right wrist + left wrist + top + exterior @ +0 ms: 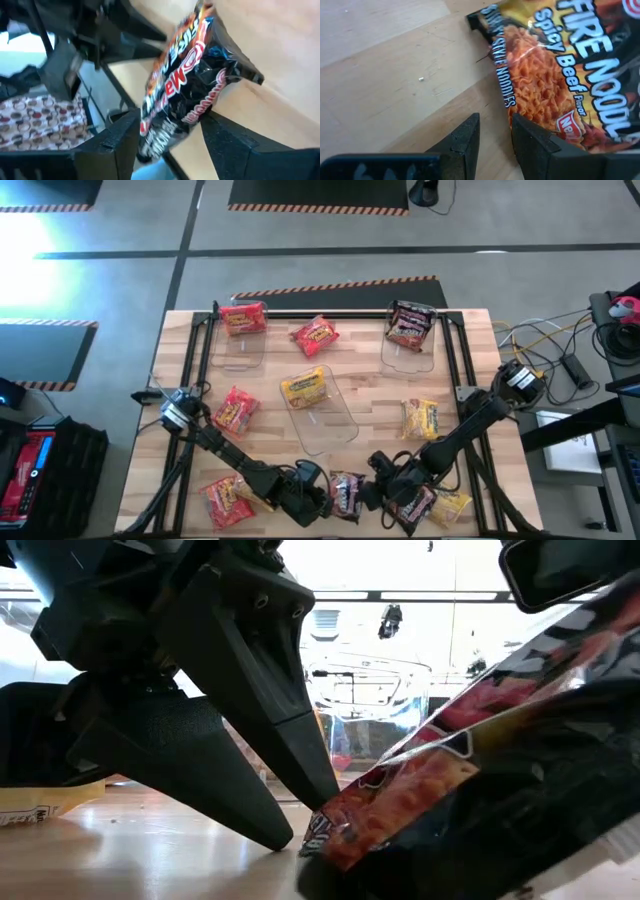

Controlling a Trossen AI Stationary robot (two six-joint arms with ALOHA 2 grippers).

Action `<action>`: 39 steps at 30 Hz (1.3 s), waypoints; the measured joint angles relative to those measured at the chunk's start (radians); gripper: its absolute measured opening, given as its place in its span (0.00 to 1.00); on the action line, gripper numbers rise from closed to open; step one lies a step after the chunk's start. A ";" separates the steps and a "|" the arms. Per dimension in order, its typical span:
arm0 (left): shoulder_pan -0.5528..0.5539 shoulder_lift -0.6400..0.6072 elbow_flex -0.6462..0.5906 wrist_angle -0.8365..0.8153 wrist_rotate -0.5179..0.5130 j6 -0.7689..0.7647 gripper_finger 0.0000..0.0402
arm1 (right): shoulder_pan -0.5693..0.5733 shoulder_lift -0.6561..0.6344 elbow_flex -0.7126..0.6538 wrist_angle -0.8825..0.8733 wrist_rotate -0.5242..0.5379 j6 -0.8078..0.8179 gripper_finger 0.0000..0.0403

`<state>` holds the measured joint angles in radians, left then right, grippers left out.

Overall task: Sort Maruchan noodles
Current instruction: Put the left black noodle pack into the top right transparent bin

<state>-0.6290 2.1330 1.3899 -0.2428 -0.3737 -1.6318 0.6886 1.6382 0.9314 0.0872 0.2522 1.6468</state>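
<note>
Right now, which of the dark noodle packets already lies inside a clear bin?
The dark packet in the far right clear bin. The other two dark packets lie at the near edge, by the hands.

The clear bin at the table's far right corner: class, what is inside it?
The clear bin holds dark Maruchan noodle packets with red print, lying at its far end. Whether it is one packet or several stacked cannot be told; anything beneath is covered.

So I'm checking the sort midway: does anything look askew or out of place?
Yes. At the table's near edge a dark packet is tipped up on its edge between the right gripper's spread fingers instead of lying flat. The left gripper is beside it, holding nothing.
</note>
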 joint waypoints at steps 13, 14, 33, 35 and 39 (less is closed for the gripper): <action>0.013 0.004 -0.003 0.013 0.004 0.000 0.24 | -0.002 0.093 -0.002 0.083 0.034 0.037 0.51; 0.014 0.004 -0.003 0.013 0.005 0.000 0.24 | -0.002 0.098 -0.002 0.095 0.035 0.038 0.51; 0.018 0.006 -0.003 0.012 0.024 0.008 0.24 | -0.006 0.105 0.000 0.104 0.092 0.038 0.29; 0.018 0.006 -0.003 0.014 0.024 0.008 0.24 | -0.006 0.105 0.000 0.103 0.093 0.038 0.26; 0.018 0.006 -0.002 0.014 0.024 0.008 0.24 | -0.006 0.105 0.000 0.100 0.091 0.038 0.24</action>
<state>-0.6106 2.1387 1.3883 -0.2287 -0.3492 -1.6238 0.6823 1.7432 0.9310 0.1870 0.3435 1.6851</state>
